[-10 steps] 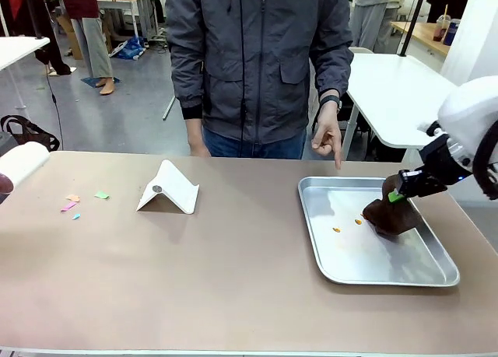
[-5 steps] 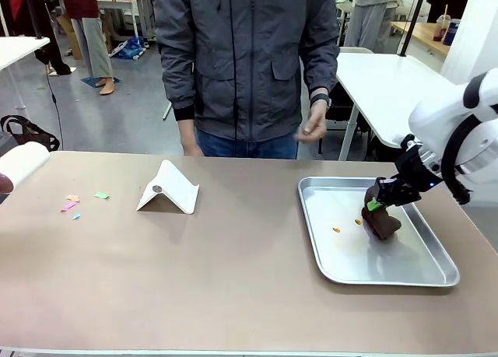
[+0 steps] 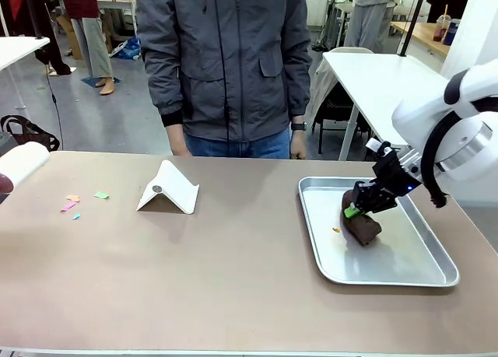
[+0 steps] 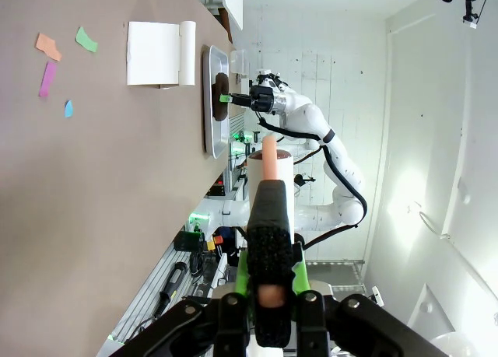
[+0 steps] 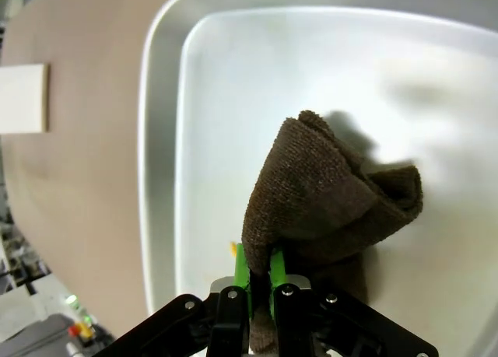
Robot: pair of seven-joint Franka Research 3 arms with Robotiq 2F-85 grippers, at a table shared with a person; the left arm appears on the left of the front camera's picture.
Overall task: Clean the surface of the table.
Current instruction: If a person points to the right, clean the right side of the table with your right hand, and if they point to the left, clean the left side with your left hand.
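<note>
We see our right arm [image 3: 416, 120] as rounded white shells with a black ring at the joint and a black cable looping beside it. The right gripper [image 3: 354, 212] is black with bright green pads. Our left gripper [image 4: 270, 273] has the same black links, green pads and silver screws. The person wears a grey zipped jacket [image 3: 226, 54] with dark cuffs, blue jeans [image 3: 233, 145] and a dark wristband [image 3: 298, 127].

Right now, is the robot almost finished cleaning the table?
Not nearly. Done: most of the metal tray looks bare, with one orange crumb beside the brown cloth. In hand: the right claw pinches that cloth inside the tray, and the left claw grips a white roller. To do: coloured paper scraps lie on the table, at its left side, untouched.
</note>
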